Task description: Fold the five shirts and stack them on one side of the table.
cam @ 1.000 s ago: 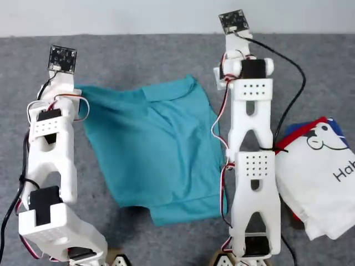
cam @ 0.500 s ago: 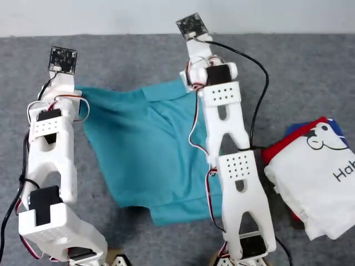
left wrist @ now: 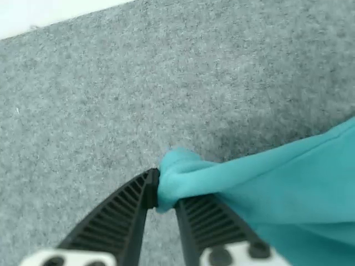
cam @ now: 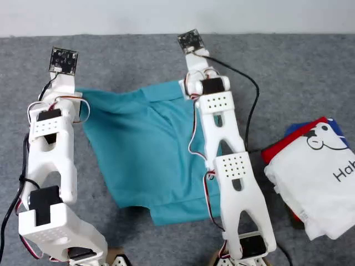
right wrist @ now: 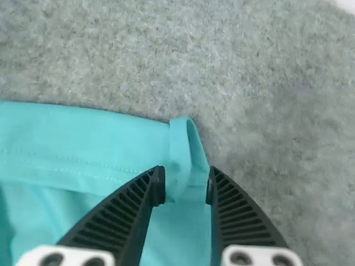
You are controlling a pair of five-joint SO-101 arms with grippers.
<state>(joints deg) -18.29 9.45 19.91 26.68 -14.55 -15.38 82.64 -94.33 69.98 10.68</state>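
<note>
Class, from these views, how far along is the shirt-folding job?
Done: a folded stack sits at the right side of the table. In hand: the teal shirt lies spread out, left gripper shut on one corner, right gripper jaws open over another edge. Left: fold and stack it.

Grey table (cam: 310,72): teal shirt (cam: 150,144), folded stack (cam: 316,177)

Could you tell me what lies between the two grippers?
In the high view, the teal shirt stretches from the left gripper, shut on one corner, to the right gripper, open over the other end.
</note>
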